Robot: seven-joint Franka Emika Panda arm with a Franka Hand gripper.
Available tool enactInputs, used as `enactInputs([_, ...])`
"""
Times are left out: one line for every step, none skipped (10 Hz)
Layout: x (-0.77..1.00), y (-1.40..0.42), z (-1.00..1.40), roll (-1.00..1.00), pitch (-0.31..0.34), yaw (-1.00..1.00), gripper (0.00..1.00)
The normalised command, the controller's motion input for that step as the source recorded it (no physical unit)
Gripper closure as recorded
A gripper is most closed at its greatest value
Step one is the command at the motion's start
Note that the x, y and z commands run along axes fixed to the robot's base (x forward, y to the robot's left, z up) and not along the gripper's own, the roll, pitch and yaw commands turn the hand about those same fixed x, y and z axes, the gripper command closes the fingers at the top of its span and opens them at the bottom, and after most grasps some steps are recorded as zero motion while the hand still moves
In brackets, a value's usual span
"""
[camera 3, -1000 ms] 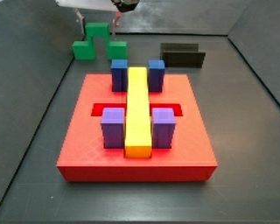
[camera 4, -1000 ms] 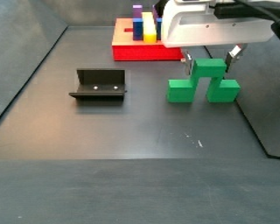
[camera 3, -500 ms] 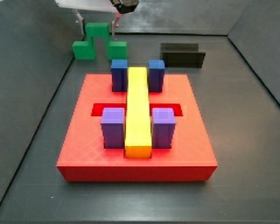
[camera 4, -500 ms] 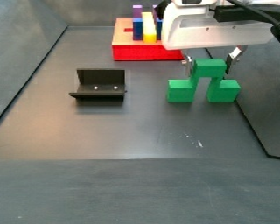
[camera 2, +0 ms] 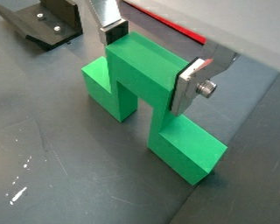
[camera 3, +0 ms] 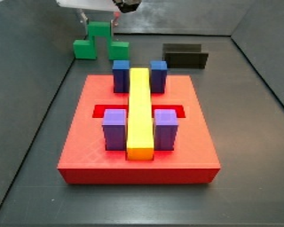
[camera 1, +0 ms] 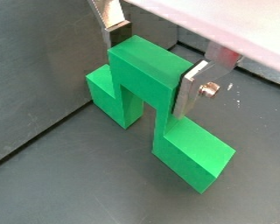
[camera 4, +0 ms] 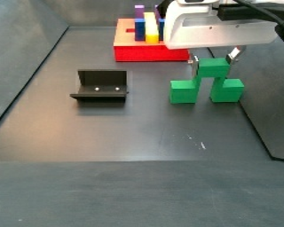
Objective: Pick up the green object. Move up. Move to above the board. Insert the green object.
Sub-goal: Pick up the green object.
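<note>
The green object (camera 4: 206, 82) stands on the dark floor, arch-like, with a raised middle cube between two lower side cubes. My gripper (camera 4: 213, 56) is down over it. In both wrist views the silver fingers (camera 1: 194, 89) (camera 2: 189, 83) press flat against opposite sides of the raised middle cube (camera 1: 149, 66) (camera 2: 143, 70), so the gripper (camera 1: 152, 59) (camera 2: 150, 58) is shut on the piece. The board (camera 3: 85, 146) is a flat red block carrying a yellow bar (camera 3: 139, 106) and purple and blue cubes, apart from the green object (camera 3: 99, 43). Only the gripper's (camera 3: 99, 16) lower body shows there.
The black fixture (camera 4: 100, 86) (camera 3: 186, 55) stands on the floor a little away from the green piece, and it also shows in a wrist view (camera 2: 49, 22). Grey walls ring the floor. The board (camera 4: 132, 51) lies beyond the gripper.
The fingers have drawn in against the middle cube. The green object has stayed where it was on the floor.
</note>
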Motion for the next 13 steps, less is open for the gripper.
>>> enactInputs([0.00, 0.00, 0.00, 0.00, 0.000, 0.00, 1.00])
enactInputs([0.00, 0.00, 0.00, 0.00, 0.000, 0.00, 1.00])
enactInputs([0.00, 0.00, 0.00, 0.00, 0.000, 0.00, 1.00])
enactInputs([0.00, 0.00, 0.00, 0.00, 0.000, 0.00, 1.00])
enactInputs([0.00, 0.00, 0.00, 0.00, 0.000, 0.00, 1.00])
enactInputs([0.00, 0.00, 0.00, 0.00, 0.000, 0.00, 1.00])
enactInputs([0.00, 0.00, 0.00, 0.00, 0.000, 0.00, 1.00])
enactInputs([0.00, 0.00, 0.00, 0.00, 0.000, 0.00, 1.00])
enactInputs([0.00, 0.00, 0.00, 0.00, 0.000, 0.00, 1.00])
enactInputs([0.00, 0.00, 0.00, 0.00, 0.000, 0.00, 1.00])
enactInputs([0.00, 0.00, 0.00, 0.00, 0.000, 0.00, 1.00])
enactInputs([0.00, 0.00, 0.00, 0.00, 0.000, 0.00, 1.00])
enactInputs([0.00, 0.00, 0.00, 0.00, 0.000, 0.00, 1.00])
